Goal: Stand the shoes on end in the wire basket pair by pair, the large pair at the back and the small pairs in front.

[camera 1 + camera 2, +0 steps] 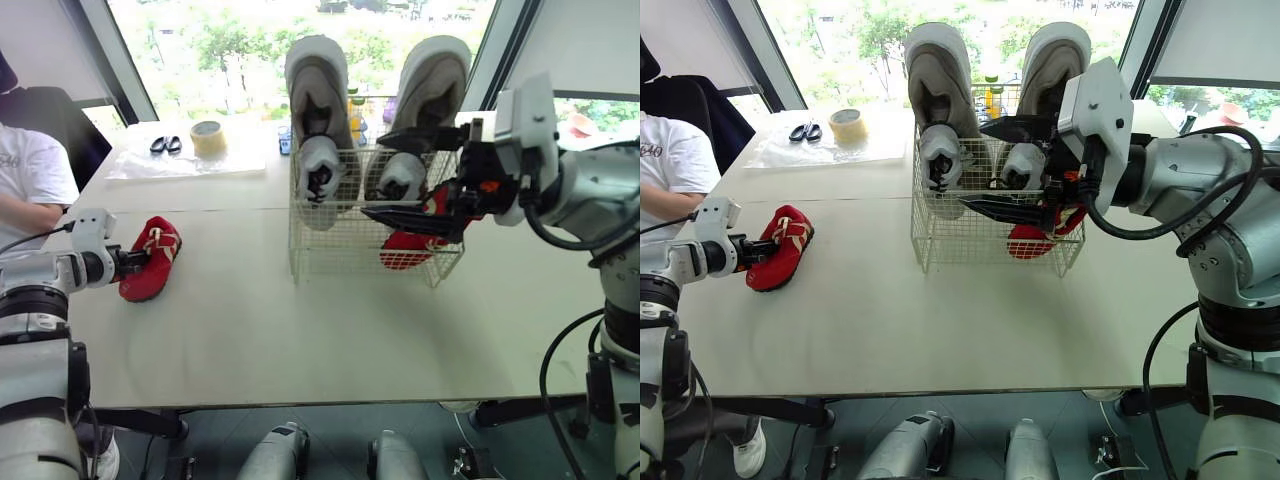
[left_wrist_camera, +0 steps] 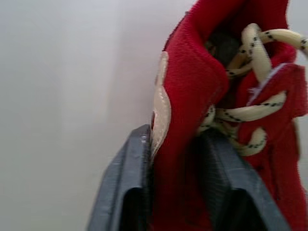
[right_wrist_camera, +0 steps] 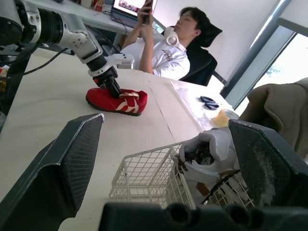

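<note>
A white wire basket (image 1: pixel 340 250) stands mid-table. Two large grey shoes (image 1: pixel 318 85) stand on end at its back. In front of them stand two small white shoes (image 1: pixel 320 175), and a small red shoe (image 1: pixel 410 245) lies in the front right corner. My right gripper (image 1: pixel 375 175) hovers open over the basket's right half, holding nothing. Its fingers (image 3: pixel 72 159) are spread wide in the right wrist view. A second red shoe (image 1: pixel 152 258) lies on the table at the left. My left gripper (image 1: pixel 130 262) is closing on that shoe's side wall (image 2: pixel 183 144).
A tape roll (image 1: pixel 207 137) and black scissors (image 1: pixel 166 145) lie on a plastic sheet at the back left. A person in a white shirt (image 1: pixel 25 180) sits beside the table's left edge. Bare tabletop (image 1: pixel 280 340) stretches between the basket and the front edge.
</note>
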Available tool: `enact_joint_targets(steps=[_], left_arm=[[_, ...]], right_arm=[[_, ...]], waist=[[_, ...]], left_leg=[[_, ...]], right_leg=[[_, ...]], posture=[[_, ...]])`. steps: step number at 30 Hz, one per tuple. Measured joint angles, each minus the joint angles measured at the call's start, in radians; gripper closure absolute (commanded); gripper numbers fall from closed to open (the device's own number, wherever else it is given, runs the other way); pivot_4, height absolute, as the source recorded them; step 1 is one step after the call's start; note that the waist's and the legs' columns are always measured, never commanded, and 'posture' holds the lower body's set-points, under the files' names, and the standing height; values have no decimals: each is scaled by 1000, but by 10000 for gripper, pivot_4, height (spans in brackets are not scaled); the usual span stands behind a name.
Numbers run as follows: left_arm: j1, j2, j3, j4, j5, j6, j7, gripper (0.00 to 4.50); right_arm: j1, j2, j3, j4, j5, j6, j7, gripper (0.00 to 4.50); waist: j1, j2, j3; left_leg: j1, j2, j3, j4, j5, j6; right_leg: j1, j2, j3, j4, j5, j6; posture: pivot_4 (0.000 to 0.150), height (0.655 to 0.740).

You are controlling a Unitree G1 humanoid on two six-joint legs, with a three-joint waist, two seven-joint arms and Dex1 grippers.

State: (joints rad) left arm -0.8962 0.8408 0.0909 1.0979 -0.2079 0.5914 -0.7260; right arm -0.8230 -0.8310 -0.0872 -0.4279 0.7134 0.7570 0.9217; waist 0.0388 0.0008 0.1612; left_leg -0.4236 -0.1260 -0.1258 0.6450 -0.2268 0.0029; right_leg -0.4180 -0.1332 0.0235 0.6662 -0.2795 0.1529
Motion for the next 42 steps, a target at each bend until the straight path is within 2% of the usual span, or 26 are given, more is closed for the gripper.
enact_joint_targets(steps=[1, 5, 9, 11, 14, 17, 21, 26, 28, 33, 37, 42], left_arm=[[-8, 1, 2, 4, 4, 3, -2, 44614], [-23, -17, 39, -80, -33, 54, -78, 44614], [-10, -127, 197, -492, -244, 117, -89, 44614], [37, -196, 279, -772, -361, 139, -55, 44614], [99, -299, 335, -1072, -495, 159, 31, 44614], [170, -448, 354, -1277, -568, 139, 159, 44614], [236, -590, 318, -1422, -559, 22, 257, 44614], [333, -673, 177, -1469, -397, -216, 275, 44614], [379, -683, 108, -1456, -303, -327, 263, 44614], [456, -754, -2, -1390, -167, -561, 245, 44614], [513, -824, -88, -1254, -51, -780, 248, 44614], [503, -879, -100, -1041, 63, -1078, 306, 44614]], right_arm=[[0, -2, 0, 0, -1, 0, -3, 0], [0, -1, 7, 2, -11, -10, -4, 0], [-9, 10, 40, 26, -36, -42, 4, 0], [-12, 14, 53, 50, -48, -56, 14, 0], [-25, 16, 61, 80, -69, -81, 29, 0], [-46, 21, 77, 118, -90, -103, 49, 0], [-63, 30, 92, 143, -109, -124, 71, 0], [-81, 48, 115, 160, -121, -132, 88, 0], [-82, 48, 115, 162, -122, -132, 94, 0], [-82, 47, 115, 166, -123, -128, 100, 0], [-82, 38, 114, 161, -121, -110, 101, 0], [-80, 25, 109, 137, -118, -83, 96, 0]], waist=[[0, 0, 0], [1, -7, 3], [-11, -21, 6], [-33, -20, 6], [-61, -20, 6], [-70, -19, 6], [-66, -19, 6], [-46, -19, 6], [-41, -19, 6], [-28, -19, 6], [-24, -19, 6], [-25, -19, 6]], left_leg=[[0, 0, -1, 0, 0, 0], [-6, -1, -2, 3, 0, 0], [-22, -1, -4, 9, 4, -7], [-22, -2, -3, 9, 4, -6], [-19, -1, -2, 6, 4, -6], [-17, 1, -2, 3, 5, -8], [-17, 0, -1, 4, 5, -9], [-17, 0, 0, 4, 5, -8], [-17, 0, 0, 5, 5, -7], [-17, 0, 0, 5, 5, -7], [-17, 0, 0, 5, 5, -7], [-17, 0, 0, 4, 5, -7]], right_leg=[[0, 0, 0, 0, 0, 0], [-3, -1, -2, -1, 0, 0], [-11, -1, -3, -2, 4, 1], [-10, -2, -2, -4, 5, 2], [-9, -1, -2, -8, 5, 2], [-9, 0, -1, -7, 5, 1], [-9, 0, -1, -7, 5, 1], [-8, 0, -1, -8, 5, 1], [-8, 0, -1, -9, 6, 0], [-8, 0, -1, -9, 6, 0], [-8, 0, -1, -9, 6, 0], [-8, -1, -2, -10, 6, 0]], posture=[[1500, 7400], [1500, 7400], [1500, 7400], [1500, 7400], [1500, 7400], [1500, 7400], [1500, 7400], [1500, 7400], [1500, 7400], [1500, 7400], [1500, 7400], [1500, 7400]])
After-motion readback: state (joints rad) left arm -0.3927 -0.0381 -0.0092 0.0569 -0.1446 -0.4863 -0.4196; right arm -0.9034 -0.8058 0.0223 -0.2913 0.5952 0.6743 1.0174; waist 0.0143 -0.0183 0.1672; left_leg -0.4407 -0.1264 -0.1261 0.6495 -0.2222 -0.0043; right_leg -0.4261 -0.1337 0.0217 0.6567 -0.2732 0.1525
